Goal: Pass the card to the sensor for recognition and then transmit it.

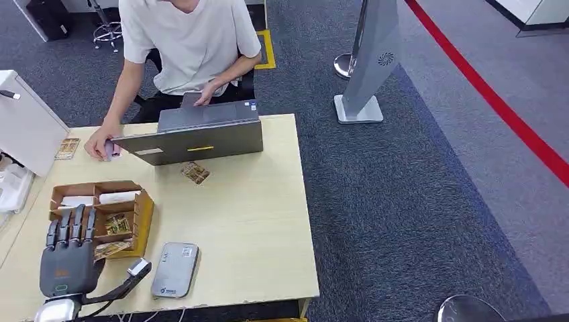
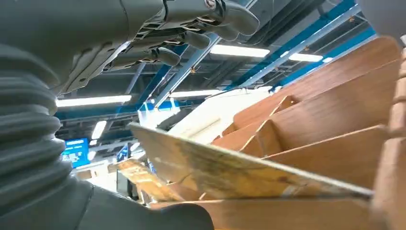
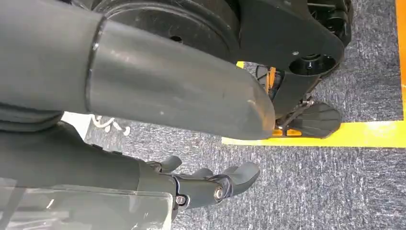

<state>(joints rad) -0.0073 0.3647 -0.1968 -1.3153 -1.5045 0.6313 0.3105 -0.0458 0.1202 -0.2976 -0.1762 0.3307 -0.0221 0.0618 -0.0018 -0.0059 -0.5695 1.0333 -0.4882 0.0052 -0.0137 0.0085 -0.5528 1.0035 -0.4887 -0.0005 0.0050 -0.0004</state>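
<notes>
left hand (image 1: 67, 258) over the card box, no card lifted yet

the left hand hangs with fingers straight and apart, holding nothing, above the wooden divided box (image 1: 144, 218) near the table's (image 1: 268, 221) front-left corner; a patterned card (image 1: 111, 249) lies tilted at the box's near edge, just beside the fingers. the grey sensor pad (image 1: 174, 270) sits by the front edge, untouched. the right hand (image 3: 210, 184) hangs loosely curled and empty. judging by this, picking, scanning and handing over all remain.
</notes>
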